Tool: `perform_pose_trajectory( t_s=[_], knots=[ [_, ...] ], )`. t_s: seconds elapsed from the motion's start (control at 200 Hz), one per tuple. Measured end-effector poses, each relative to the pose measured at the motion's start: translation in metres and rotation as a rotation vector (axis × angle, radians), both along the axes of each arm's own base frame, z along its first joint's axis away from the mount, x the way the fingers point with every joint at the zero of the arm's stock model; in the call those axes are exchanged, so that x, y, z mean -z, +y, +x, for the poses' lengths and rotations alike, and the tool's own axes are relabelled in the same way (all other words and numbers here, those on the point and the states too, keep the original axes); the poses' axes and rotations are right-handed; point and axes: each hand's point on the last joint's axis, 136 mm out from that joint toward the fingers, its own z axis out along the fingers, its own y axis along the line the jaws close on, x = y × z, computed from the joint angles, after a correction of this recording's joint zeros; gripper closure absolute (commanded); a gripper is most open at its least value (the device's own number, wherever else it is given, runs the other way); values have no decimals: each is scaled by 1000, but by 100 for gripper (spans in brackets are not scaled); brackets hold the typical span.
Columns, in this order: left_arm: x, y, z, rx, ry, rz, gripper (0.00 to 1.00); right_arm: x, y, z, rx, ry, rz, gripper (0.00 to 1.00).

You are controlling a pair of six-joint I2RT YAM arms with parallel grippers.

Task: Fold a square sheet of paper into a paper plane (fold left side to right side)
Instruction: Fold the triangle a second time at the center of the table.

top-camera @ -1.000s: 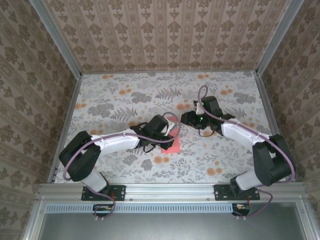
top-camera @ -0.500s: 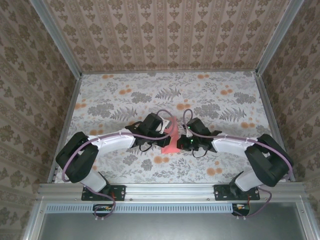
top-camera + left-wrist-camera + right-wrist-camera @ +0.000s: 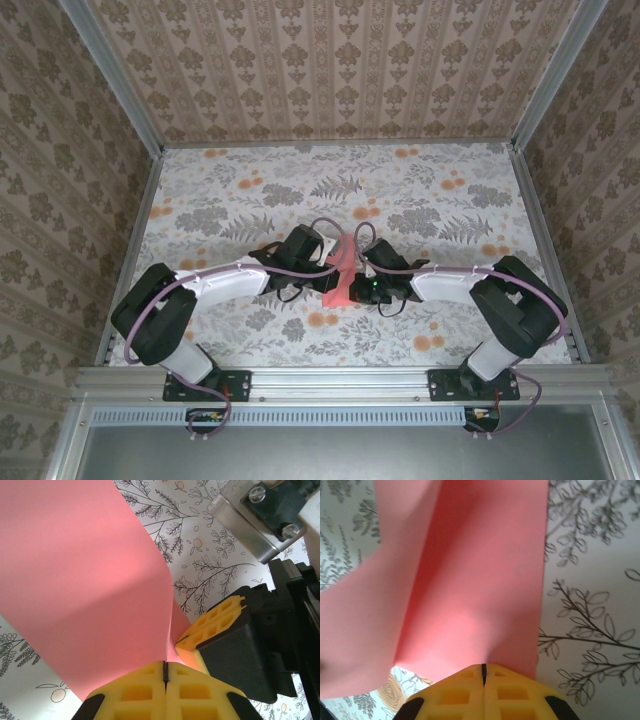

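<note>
The square sheet of paper is salmon pink and stands bowed up off the tablecloth between both arms. My left gripper is shut on its left edge. In the left wrist view the yellow pads meet on the paper, which curls away above them. My right gripper is shut on the sheet's other side, and its yellow fingers show close by in the left wrist view. Seen from the right wrist, the gripper pinches the paper, which has a soft bend running up it.
The flowered tablecloth spreads open behind and beside the arms. Patterned walls and metal rails close in the table. The two wrists sit almost touching at the middle front.
The right arm has swung in from the back right to the sheet and shut on it. The paper is still held up in a standing curl.
</note>
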Motion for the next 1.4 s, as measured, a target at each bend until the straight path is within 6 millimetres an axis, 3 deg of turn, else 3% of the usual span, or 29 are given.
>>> perform_pose_trajectory(
  t_s=[0.73,1.05,1.4],
  knots=[
    [17,20,16,-40,14,58,100,2,2,3,-2,19,-15,100],
    [43,29,19,-39,46,115,100,2,2,3,-4,19,-16,100],
    [44,26,30,-32,33,116,100,2,2,3,-4,20,-17,100]
  ],
)
